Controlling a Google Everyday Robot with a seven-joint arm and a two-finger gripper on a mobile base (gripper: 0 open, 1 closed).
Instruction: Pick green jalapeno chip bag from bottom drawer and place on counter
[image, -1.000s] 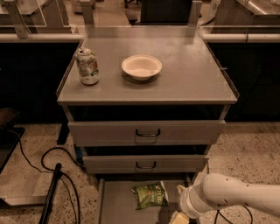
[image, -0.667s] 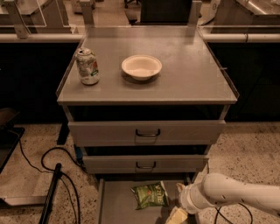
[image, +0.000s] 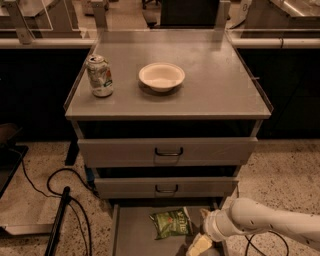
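High front view down onto counter; jaws lower right.

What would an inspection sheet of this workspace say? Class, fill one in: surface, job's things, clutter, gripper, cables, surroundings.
Surface: counter, flat grey metal top with two things on its left half.
Job's things: green jalapeno chip bag lies in the open bottom drawer, not yet lifted.
Clutter: soda can upright at the counter's left; white bowl to its right, apart from it.
Gripper: gripper low in the bottom drawer, just right of the bag and nearer the front; contact cannot be told.
Cables: black cable loops on the floor left of the cabinet.
Surroundings: top drawer and middle drawer shut; speckled floor.
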